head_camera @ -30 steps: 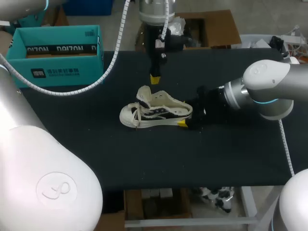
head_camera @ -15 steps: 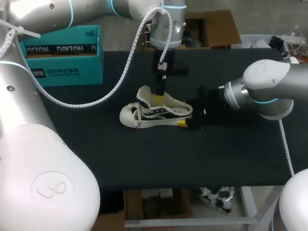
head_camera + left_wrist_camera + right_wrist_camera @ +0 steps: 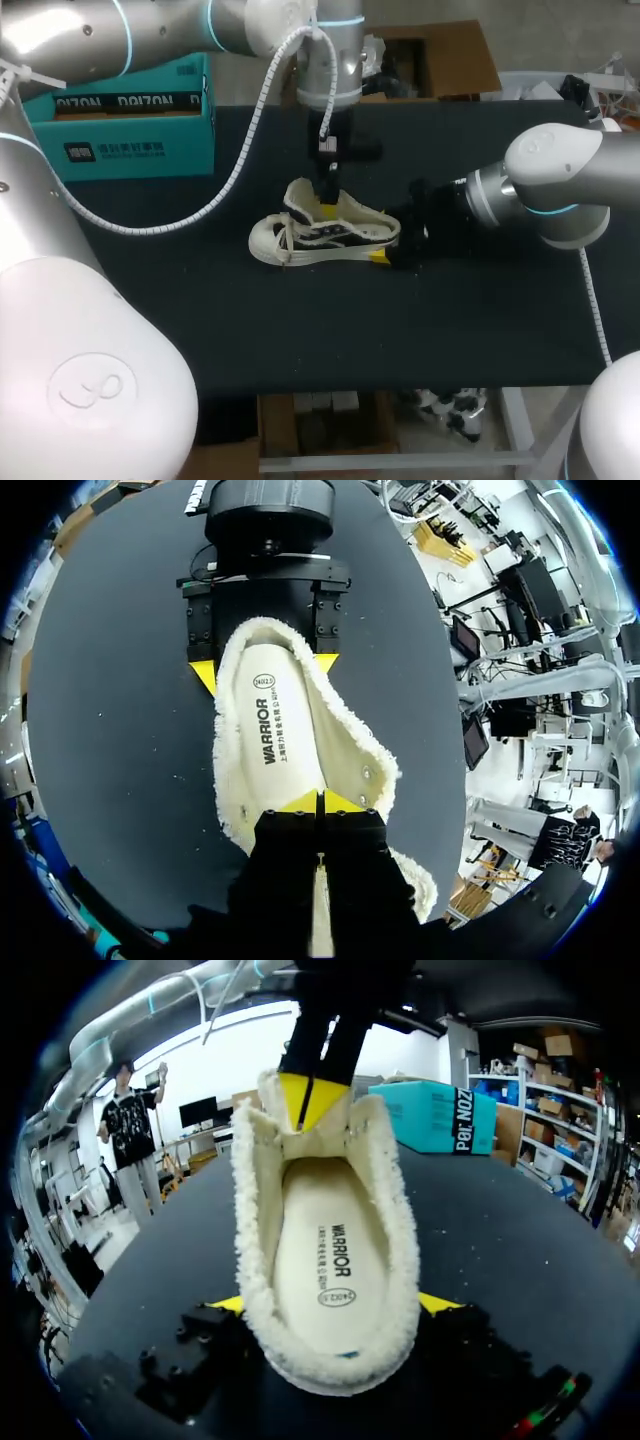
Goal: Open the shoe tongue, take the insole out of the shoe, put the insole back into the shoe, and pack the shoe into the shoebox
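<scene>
Tongue-opening looks under way: the shoe point(image 3: 325, 232) sits at the table's point(image 3: 150, 300) centre, toe at 9 o'clock, right tool point(image 3: 332, 1305) clamping its heel point(image 3: 387, 231) at 3 o'clock, left tool point(image 3: 320, 802) pinched shut on the tongue point(image 3: 290, 1130), which next probably needs peeling toeward to free the insole point(image 3: 270, 730).

A black table point(image 3: 300, 330) fills the middle of the frame. A white shoe point(image 3: 300, 240) stands upright at centre. A teal shoebox point(image 3: 120, 120) sits upper left.
</scene>
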